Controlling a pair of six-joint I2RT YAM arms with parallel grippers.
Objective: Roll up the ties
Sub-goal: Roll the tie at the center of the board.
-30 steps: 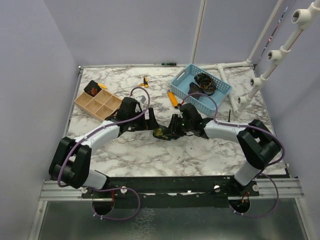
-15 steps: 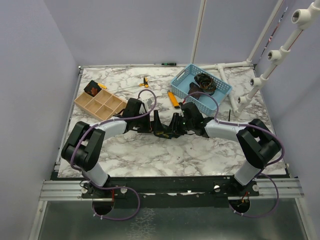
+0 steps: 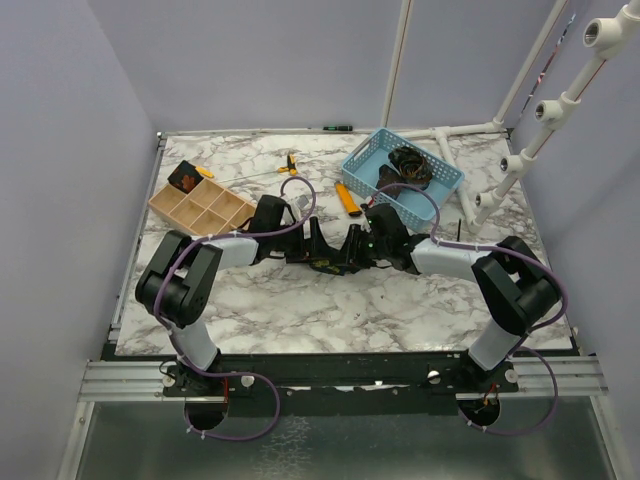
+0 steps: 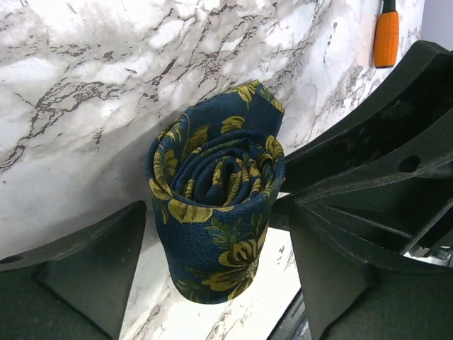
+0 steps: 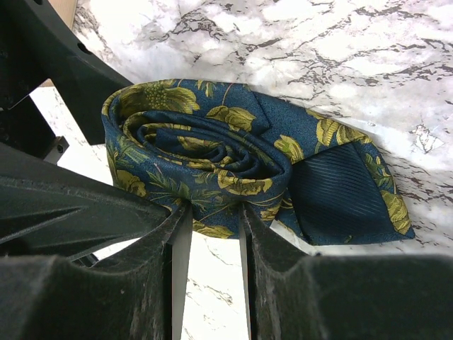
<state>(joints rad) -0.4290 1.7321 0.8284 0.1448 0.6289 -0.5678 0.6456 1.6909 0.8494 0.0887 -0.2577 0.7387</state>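
Two-handed care: with right fingers (image 5: 297, 297) clamped on the rolled navy tie (image 4: 216, 212), close the wide-apart left fingers (image 4: 78, 276) squarely round the coil, gently, without flattening it.

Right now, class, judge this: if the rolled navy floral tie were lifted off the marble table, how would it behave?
The rolled tie is soft fabric coiled loosely, so it would probably sag and squash rather than hold shape. Its free end lies untucked beside the coil, so it may well unwind.
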